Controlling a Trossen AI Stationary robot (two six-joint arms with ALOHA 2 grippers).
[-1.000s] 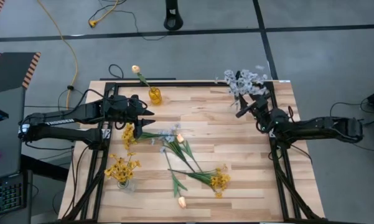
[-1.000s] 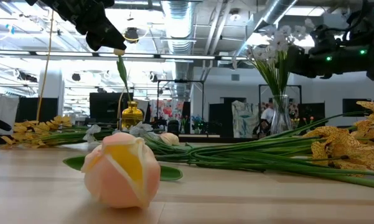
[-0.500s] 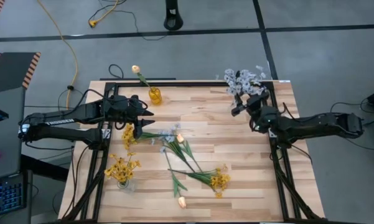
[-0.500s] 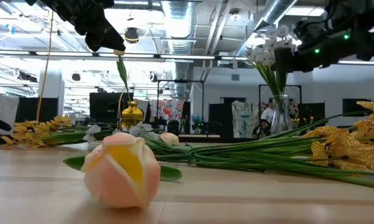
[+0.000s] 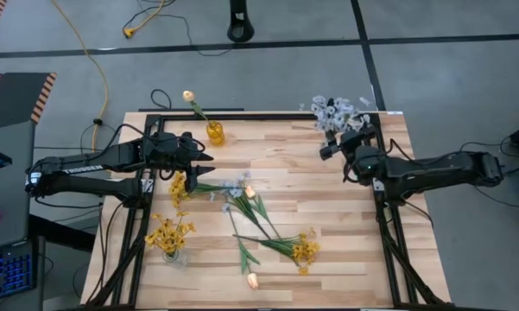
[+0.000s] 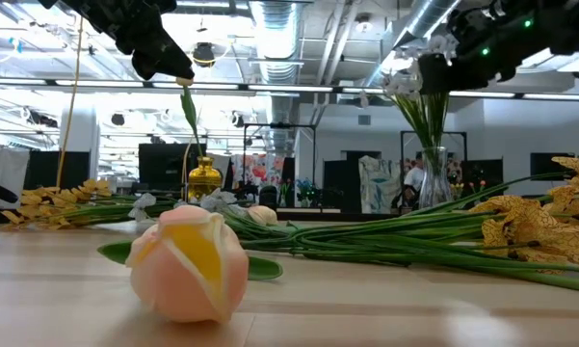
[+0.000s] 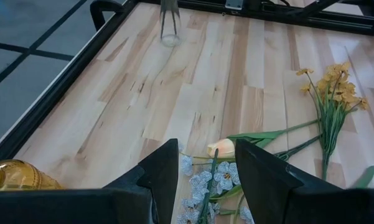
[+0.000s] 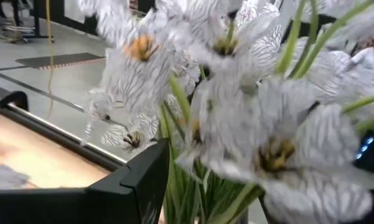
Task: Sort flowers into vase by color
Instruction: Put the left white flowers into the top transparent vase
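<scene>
Blue-white sprays [image 5: 337,114] stand in a clear vase [image 6: 432,178] at the table's far right. My right gripper [image 5: 326,150] is open beside them at blossom height. In the right wrist view its fingers [image 8: 143,180] stand on either side of the green stems [image 8: 193,199]; I cannot tell whether they touch. My left gripper [image 5: 205,159] is open and hovers near the amber vase [image 5: 215,133], which holds one peach bud [image 5: 188,96]. Loose yellow clusters [image 5: 180,186], blue-white sprigs [image 7: 205,180] and peach buds [image 5: 250,192] lie on the table. Yellow flowers [image 5: 168,233] stand in a small vase near the left edge.
More loose sprigs lie toward the near edge: a yellow cluster [image 5: 304,249] and a peach bud [image 5: 252,279], the latter close in front of the low camera [image 6: 188,260]. A black frame [image 5: 268,115] rims the table. Bare wood [image 5: 294,155] lies between the two grippers.
My right gripper has moved toward the table's left and far edge and risen, closing in on the blue-white sprays. The sprays' heads stand closer together than a second ago. My left arm has kept still.
</scene>
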